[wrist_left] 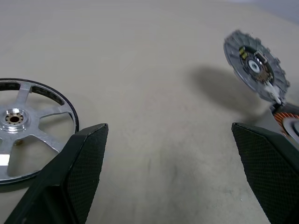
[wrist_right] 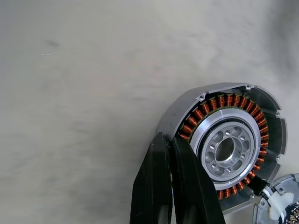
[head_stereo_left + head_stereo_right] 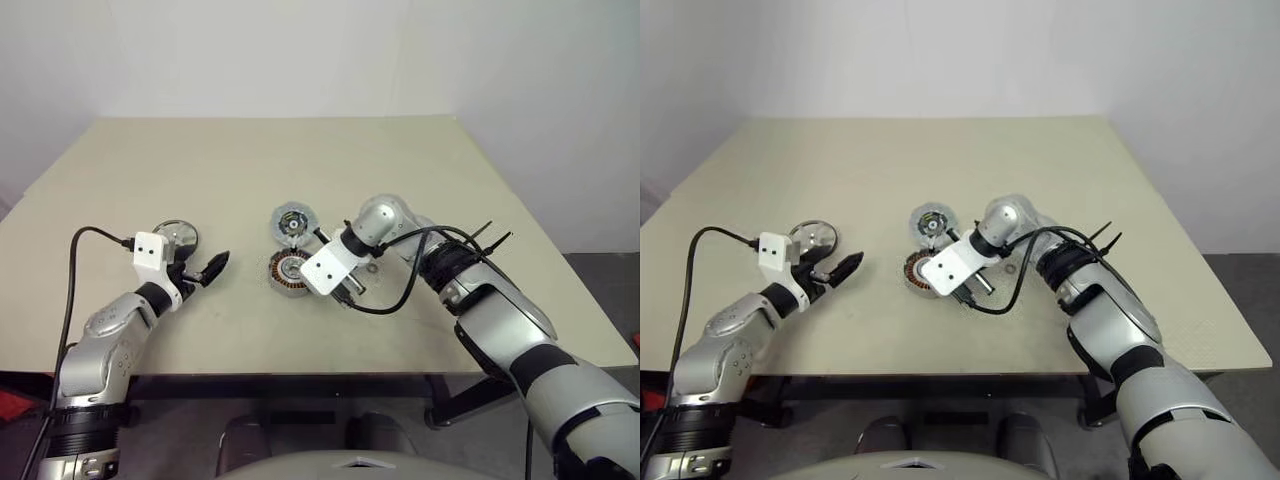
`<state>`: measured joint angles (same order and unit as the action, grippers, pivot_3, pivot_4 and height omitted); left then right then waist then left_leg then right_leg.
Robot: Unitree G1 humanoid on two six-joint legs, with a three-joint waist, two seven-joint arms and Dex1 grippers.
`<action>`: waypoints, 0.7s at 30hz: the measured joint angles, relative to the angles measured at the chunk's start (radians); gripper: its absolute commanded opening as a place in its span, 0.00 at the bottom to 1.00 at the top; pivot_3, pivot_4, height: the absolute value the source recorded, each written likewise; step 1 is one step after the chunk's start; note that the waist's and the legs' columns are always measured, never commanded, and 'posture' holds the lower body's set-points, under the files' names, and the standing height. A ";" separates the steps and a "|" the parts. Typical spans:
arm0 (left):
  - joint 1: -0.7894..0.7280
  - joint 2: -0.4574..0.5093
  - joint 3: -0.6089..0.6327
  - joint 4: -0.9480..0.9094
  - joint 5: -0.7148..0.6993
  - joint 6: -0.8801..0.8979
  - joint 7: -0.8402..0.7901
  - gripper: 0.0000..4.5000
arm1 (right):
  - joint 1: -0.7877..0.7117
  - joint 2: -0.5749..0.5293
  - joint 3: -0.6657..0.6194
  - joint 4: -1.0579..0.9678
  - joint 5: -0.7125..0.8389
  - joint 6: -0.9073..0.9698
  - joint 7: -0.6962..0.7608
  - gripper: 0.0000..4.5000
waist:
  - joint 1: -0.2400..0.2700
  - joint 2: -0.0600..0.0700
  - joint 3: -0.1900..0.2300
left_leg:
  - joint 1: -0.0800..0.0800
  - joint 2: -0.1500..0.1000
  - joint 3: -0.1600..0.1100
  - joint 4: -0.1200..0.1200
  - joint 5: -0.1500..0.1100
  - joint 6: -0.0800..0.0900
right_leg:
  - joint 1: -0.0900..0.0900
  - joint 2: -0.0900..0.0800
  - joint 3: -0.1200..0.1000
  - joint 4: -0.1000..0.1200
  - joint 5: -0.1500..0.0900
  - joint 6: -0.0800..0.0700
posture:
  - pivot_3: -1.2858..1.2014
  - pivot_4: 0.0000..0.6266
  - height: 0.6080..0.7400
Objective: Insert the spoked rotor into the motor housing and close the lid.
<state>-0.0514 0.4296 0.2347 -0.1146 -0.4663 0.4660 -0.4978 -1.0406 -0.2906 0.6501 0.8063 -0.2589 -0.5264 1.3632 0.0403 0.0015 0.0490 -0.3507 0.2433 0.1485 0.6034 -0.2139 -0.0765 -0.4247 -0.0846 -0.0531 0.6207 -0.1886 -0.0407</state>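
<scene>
The spoked rotor (image 3: 178,235), a shiny silver disc, lies flat on the table just beyond my left gripper (image 1: 169,128), which is open and empty. One of its fingers (image 1: 86,158) sits beside the rotor (image 1: 23,126) without touching it. The motor housing (image 2: 229,147), a metal ring with copper windings, lies mid-table (image 3: 286,270), partly covered by my right wrist's white block (image 3: 325,268). My right gripper (image 2: 167,140) is shut and holds nothing, its tips at the housing's rim. The lid (image 3: 292,221) lies just behind the housing, dark centre facing up.
The pale table (image 3: 300,160) has open room at the back and on the left. A tiny thin ring (image 3: 1009,268) lies right of the housing, under my right arm. Black cables loop off both wrists.
</scene>
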 measured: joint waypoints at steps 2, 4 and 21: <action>0.008 -0.001 -0.001 -0.007 0.000 0.000 0.001 1.00 | -0.026 0.019 -0.001 0.057 -0.027 -0.002 -0.044 0.01 | -0.001 0.000 0.000 | 0.000 0.000 0.000 0.000 0.000 0.000 | 0.000 0.000 0.000 0.000 0.000 0.000 | 0.52 0.00 1.00; 0.015 -0.003 -0.002 -0.011 0.000 0.001 0.001 1.00 | -0.048 0.033 -0.001 0.118 -0.058 -0.012 -0.093 0.01 | 0.000 0.000 0.000 | 0.000 0.000 0.000 0.000 0.000 0.000 | 0.000 0.000 0.000 0.000 0.000 0.000 | 0.52 0.00 1.00; 0.019 -0.003 -0.002 -0.019 0.000 0.001 0.010 1.00 | -0.090 0.094 -0.027 0.270 -0.125 -0.099 -0.211 0.52 | -0.002 0.002 0.001 | 0.001 0.000 0.000 0.000 0.000 0.000 | 0.000 0.000 0.000 0.002 0.000 0.000 | 0.52 0.00 1.00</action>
<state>-0.0328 0.4267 0.2329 -0.1332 -0.4659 0.4670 -0.4875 -1.1302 -0.1961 0.6228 1.0765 -0.3843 -0.6252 1.1519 0.0384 0.0033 0.0504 -0.3495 0.2437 0.1487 0.6031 -0.2138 -0.0768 -0.4247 -0.0846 -0.0530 0.6228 -0.1888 -0.0411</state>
